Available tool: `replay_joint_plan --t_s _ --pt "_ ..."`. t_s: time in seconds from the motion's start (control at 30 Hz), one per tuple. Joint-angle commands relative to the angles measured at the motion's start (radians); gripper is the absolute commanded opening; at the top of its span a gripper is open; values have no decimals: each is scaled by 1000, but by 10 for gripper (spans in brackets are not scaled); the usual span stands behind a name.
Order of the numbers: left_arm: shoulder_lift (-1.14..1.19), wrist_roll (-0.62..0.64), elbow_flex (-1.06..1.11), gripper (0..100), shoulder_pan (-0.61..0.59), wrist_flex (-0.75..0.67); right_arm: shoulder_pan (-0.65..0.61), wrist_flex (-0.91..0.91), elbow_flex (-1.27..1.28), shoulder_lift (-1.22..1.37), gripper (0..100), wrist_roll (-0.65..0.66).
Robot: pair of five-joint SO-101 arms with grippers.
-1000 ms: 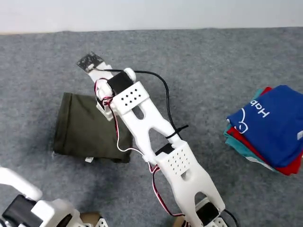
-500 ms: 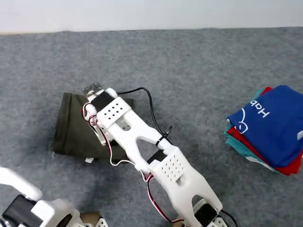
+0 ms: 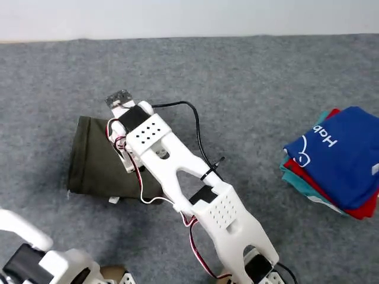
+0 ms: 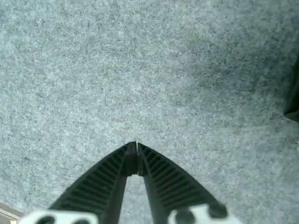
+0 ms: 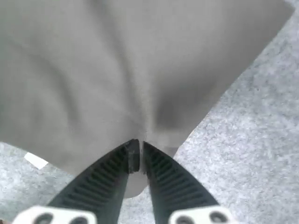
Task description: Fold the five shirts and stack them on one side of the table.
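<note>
An olive shirt [image 3: 95, 160] lies folded on the grey carpet at the left of the high view. My right arm [image 3: 151, 133] stretches from the near edge across the shirt's right part and hides it. In the right wrist view my right gripper [image 5: 134, 148] is all but shut, with nothing in it, over the shirt's cloth [image 5: 117, 70], which puckers toward the fingertips. A stack of folded shirts [image 3: 334, 160], blue on top of red and teal, sits at the far right. My left gripper [image 4: 136, 148] is shut with nothing in it, over bare carpet.
The left arm's base [image 3: 35, 257] stands at the near left corner. Grey carpet [image 3: 249, 89] covers the table between the olive shirt and the stack. A dark edge [image 4: 293, 100] shows at the border of the left wrist view.
My right arm pulled back from beyond the shirt's far edge onto the shirt, then shifted slightly away again. The left arm and the stack stayed still.
</note>
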Motion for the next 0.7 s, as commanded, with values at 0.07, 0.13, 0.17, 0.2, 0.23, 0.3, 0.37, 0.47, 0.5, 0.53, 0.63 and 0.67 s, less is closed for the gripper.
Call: replay_joint_plan --t_s 0.07,0.13,0.17,0.2,0.23,0.3,0.37,0.47,0.5,0.53,0.63,0.67 --pt "-48 34 -35 6 28 -14 -19 12 -51 -71 275 -146" --pt "-48 44 -35 6 29 -14 -24 -44 -49 -70 375 -187" --pt "-48 44 -33 6 29 -14 -25 -79 -48 -65 417 -193" --pt "-48 44 -33 6 29 -14 -25 -114 -48 -54 443 -201" --pt "-48 44 -31 6 29 -14 -25 -156 -51 -39 452 -209" --pt "-48 44 -31 6 29 -14 -25 -232 -51 -5 444 -222" --pt "-48 44 -31 6 28 -14 -24 -294 -51 27 434 -235" --pt "-48 44 -31 6 23 -14 -25 -363 -51 74 431 -252" --pt "-48 44 -31 6 23 -14 -27 -377 -51 90 431 -261" --pt "-48 44 -30 6 23 -14 -28 -389 -52 104 431 -270" --pt "-48 44 -30 6 23 -14 -30 -392 -52 147 430 -302" --pt "-48 44 -30 6 23 -14 -30 -387 -52 160 430 -316"
